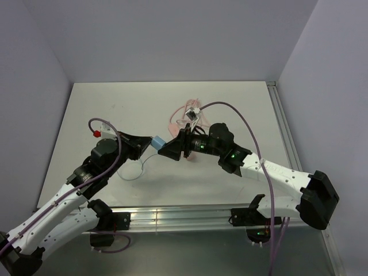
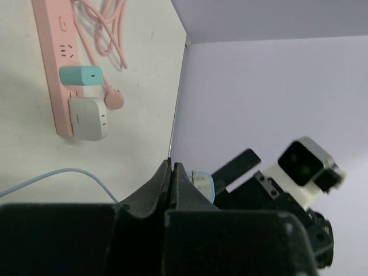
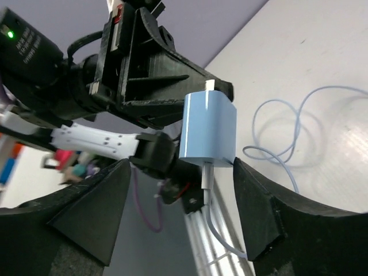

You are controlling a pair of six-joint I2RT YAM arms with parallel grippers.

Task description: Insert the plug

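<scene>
Left gripper seems clamped on the plug; right gripper, spread either side, should close squarely

**Robotics laboratory test cell.** A white tabletop is sitting boxed in by plain pale walls on its left, far and right sides. An aluminium rail is running along the near edge and carrying the bases of two white-and-black robot arms, the left arm and the right arm. Purple cables are looping over the arms, and a green status light is glowing on the right one.
</scene>
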